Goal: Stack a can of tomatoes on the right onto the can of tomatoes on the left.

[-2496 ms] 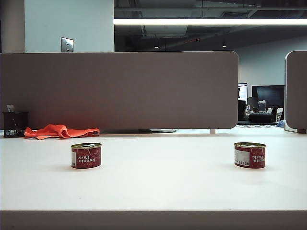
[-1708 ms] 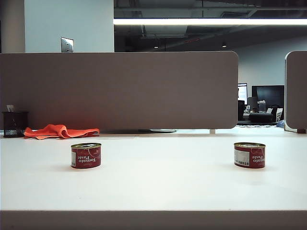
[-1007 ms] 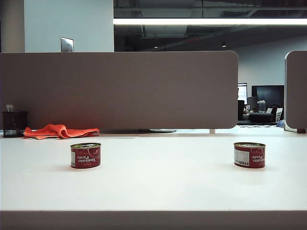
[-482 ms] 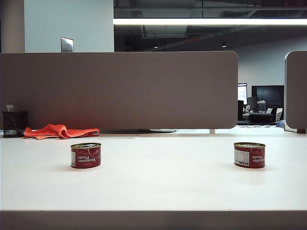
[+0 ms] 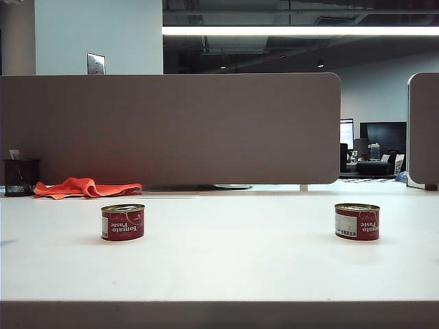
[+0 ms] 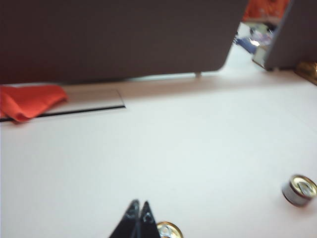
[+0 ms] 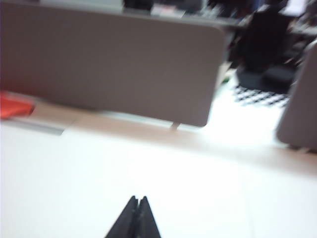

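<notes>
Two short red tomato cans with gold lids stand apart on the white table (image 5: 226, 267): the left can (image 5: 123, 222) and the right can (image 5: 357, 221). Neither arm shows in the exterior view. In the left wrist view my left gripper (image 6: 139, 204) is shut with nothing in it, its black tips just beside the left can's lid (image 6: 169, 231); the right can (image 6: 299, 190) lies far off to the side. The right wrist view has my right gripper (image 7: 137, 198) shut and empty above bare table, and no can shows there.
A grey partition (image 5: 171, 127) runs along the table's far edge, with a second panel (image 5: 423, 130) at the far right. An orange cloth (image 5: 86, 187) and a black mesh pen holder (image 5: 20, 177) sit at the back left.
Both cans stay where they were. A faint shadow has appeared on the table at the left edge of the exterior view.
</notes>
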Controlling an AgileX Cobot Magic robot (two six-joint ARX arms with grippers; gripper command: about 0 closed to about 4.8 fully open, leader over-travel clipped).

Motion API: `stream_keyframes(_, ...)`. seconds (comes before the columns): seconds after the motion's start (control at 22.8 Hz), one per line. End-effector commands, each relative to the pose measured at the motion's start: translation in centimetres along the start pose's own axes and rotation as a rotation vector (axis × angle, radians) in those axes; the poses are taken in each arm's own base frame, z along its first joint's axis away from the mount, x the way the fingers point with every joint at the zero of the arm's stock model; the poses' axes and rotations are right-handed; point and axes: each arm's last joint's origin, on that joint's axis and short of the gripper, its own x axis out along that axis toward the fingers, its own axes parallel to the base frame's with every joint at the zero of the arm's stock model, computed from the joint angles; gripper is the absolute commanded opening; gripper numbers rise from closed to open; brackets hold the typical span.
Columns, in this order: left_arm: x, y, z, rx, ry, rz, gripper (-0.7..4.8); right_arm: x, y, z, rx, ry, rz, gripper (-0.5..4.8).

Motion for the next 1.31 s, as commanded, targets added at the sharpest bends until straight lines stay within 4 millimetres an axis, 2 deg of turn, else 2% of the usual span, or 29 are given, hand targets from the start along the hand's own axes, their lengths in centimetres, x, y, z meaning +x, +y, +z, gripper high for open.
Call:
stream_keyframes(0.04,0.4,-0.7,1.2,0.064,0.017,-0.07,-0.05,0.7,0.5,-0.4,-0.014,0.081,0.033,-0.05)
stream_keyframes(0.31,1.3,-1.3,2.7,0.094,0.173,-0.114,-0.05,2.7,1.7,-1.3,-0.024,0.271,0.106,-0.05)
stream_keyframes(0.61,1.3,-2.1,4.9,0.081,0.241,-0.147,-0.05,5.9,3.0,-2.6,-0.022,0.446,0.116,-0.04)
stream_keyframes(0.66,1.3,-2.1,5.0,0.081,0.243,-0.149,-0.05,6.4,3.1,-2.8,-0.025,0.463,0.116,0.16)
stream_keyframes(0.7,1.3,-2.2,5.2,0.083,0.241,-0.153,-0.05,6.8,3.2,-2.8,-0.026,0.474,0.119,0.61)
stream_keyframes(0.74,1.3,-2.2,5.2,0.083,0.239,-0.153,-0.05,7.3,3.3,-3.0,-0.026,0.489,0.123,1.3)
stream_keyframes(0.79,1.3,-2.2,5.3,0.084,0.237,-0.154,-0.05,7.8,3.5,-3.1,-0.017,0.505,0.124,2.29)
stream_keyframes(0.83,1.3,-2.3,5.3,0.085,0.236,-0.156,-0.05,8.3,3.6,-3.3,-0.011,0.52,0.126,3.03)
stream_keyframes(0.88,1.3,-2.3,5.3,0.085,0.237,-0.16,-0.05,8.8,3.7,-3.4,-0.009,0.535,0.133,3.67)
stream_keyframes(0.92,1.3,-2.4,5.3,0.083,0.242,-0.166,-0.05,9.4,3.8,-3.7,-0.009,0.553,0.138,4.09)
stream_keyframes(1.05,1.4,-2.4,5.1,0.068,0.265,-0.17,-0.05,11.4,4.3,-4.6,0.017,0.622,0.16,4.79)
stream_keyframes(1.09,1.5,-2.4,4.9,0.065,0.282,-0.17,-0.05,12.5,4.6,-5.4,0.044,0.659,0.195,4.79)
stream_keyframes(1.31,1.5,-2.4,4.8,0.062,0.292,-0.17,-0.05,14.9,5.2,-7.7,0.075,0.764,0.197,4.79)
